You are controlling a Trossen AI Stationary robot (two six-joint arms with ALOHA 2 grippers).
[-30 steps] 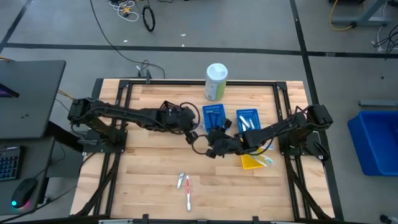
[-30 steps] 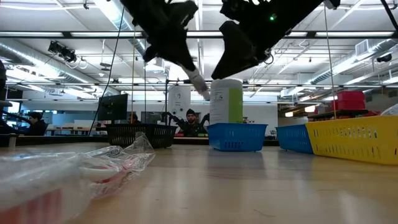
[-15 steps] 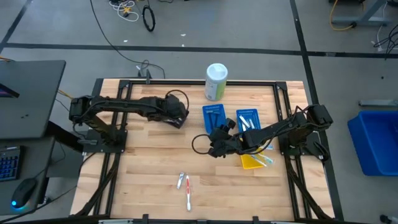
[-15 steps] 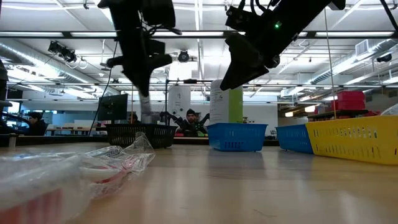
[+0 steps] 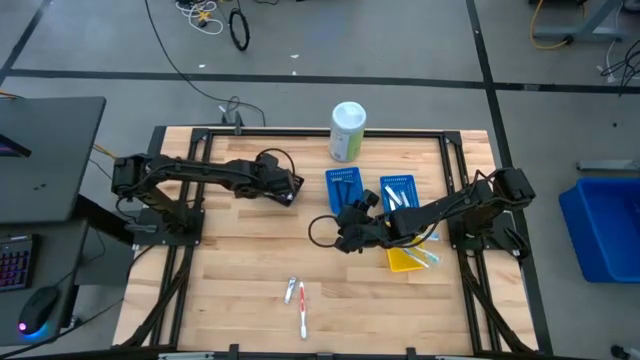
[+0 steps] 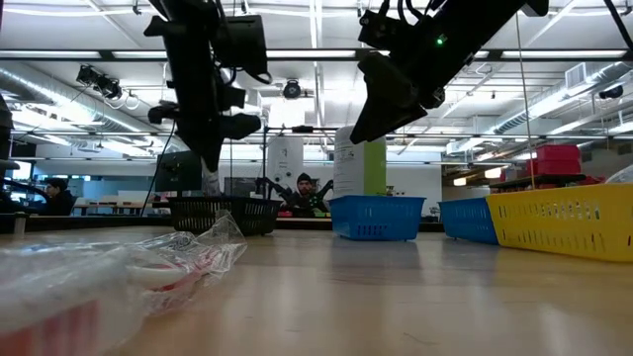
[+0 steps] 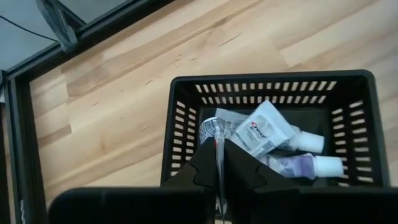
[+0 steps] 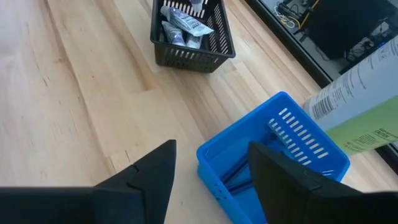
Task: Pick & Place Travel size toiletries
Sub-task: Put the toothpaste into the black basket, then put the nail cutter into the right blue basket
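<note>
1. Dark fingers of the left gripper stand pressed together over the near wall of a black slotted plastic bin, in the lower middle of the left wrist view; a thin clear strip shows in the seam between them, and whether it is pinched I cannot tell.
2. Inside that black bin lie small white toothpaste tubes with blue and red print, some in clear wrap, with white caps toward the bin's right wall.
3. From above, the left gripper sits left of centre, over the black bin, which the arm mostly hides.
4. About half open and empty, the right gripper hangs above the light wooden table, just short of the near corner of a blue plastic bin.
5. Dark-handled razors lie in this blue bin; a tall white-and-green canister stands at the frame's right edge.
6. In the high view the right gripper is at centre, below the blue bin.
7. Right of it sit a second blue bin and a yellow bin.
8. Near the lower middle of the high view, a red-and-white toothbrush and a small wrapped item lie on bare wood.
</note>
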